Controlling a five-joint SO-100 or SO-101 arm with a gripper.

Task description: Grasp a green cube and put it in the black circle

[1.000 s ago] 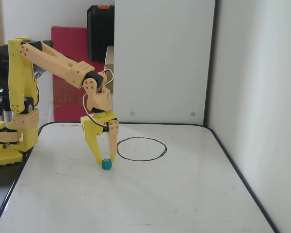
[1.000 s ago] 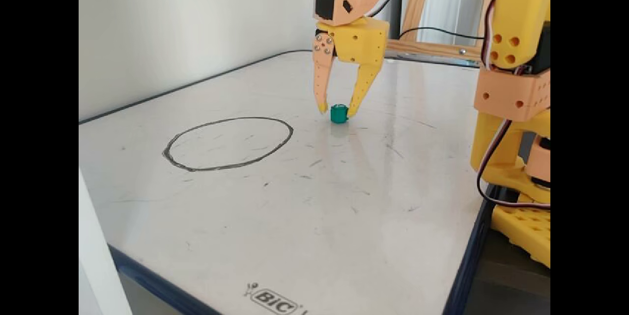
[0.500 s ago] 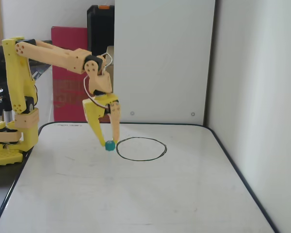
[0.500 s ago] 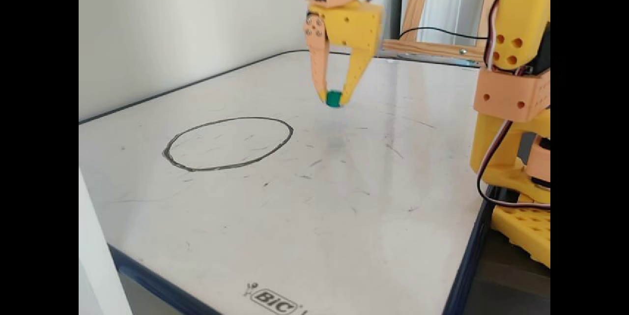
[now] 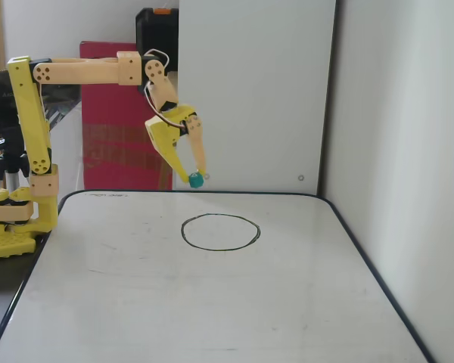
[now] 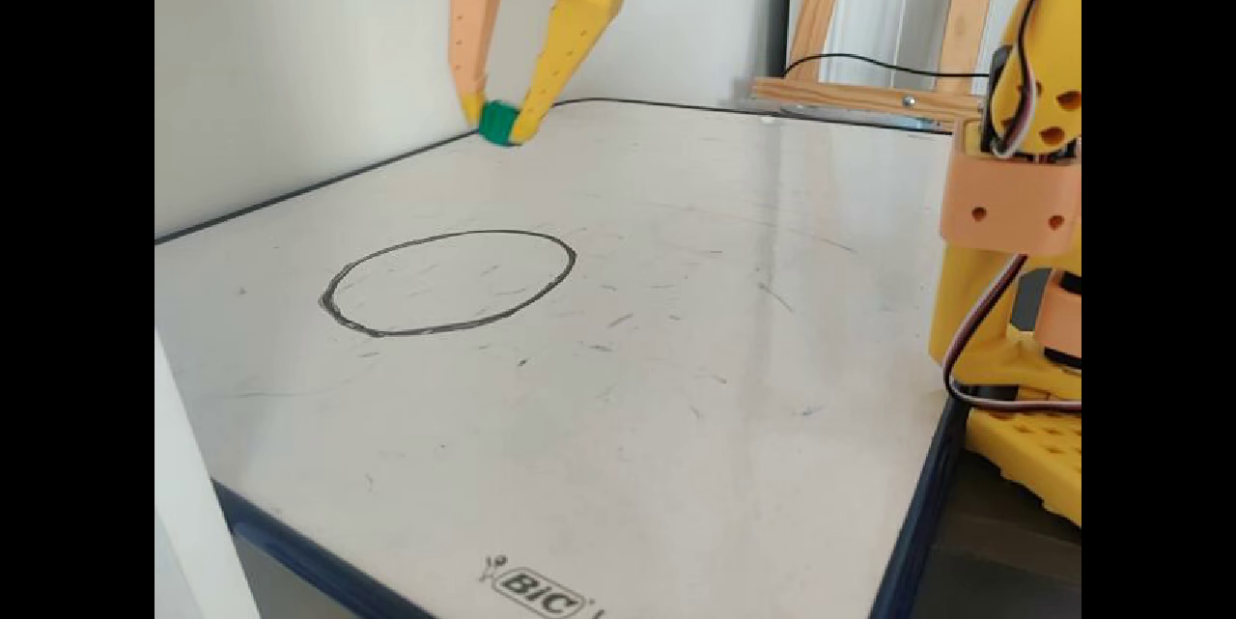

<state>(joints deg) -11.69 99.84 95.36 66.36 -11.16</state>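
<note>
The tiny green cube (image 5: 196, 180) (image 6: 498, 124) hangs in the air, pinched between the tips of my yellow gripper (image 5: 196, 178) (image 6: 498, 122), which is shut on it. Gripper and cube are well above the whiteboard. The black circle (image 5: 220, 231) (image 6: 449, 282), a thin hand-drawn oval with a white inside, lies on the board with nothing inside it. In a fixed view (image 5: 196, 180) the cube is up and a little right of the circle's left edge; in the other it is up and slightly right of the circle's middle.
The whiteboard (image 5: 212, 302) (image 6: 628, 387) has a dark rim. White wall panels (image 5: 253, 91) stand behind and to the right. The arm's yellow base (image 5: 11, 219) (image 6: 1014, 310) sits at the board's side. A red box (image 5: 110, 144) stands behind.
My gripper closed on the cube on the board, then lifted it high and carried it sideways toward the circle's side.
</note>
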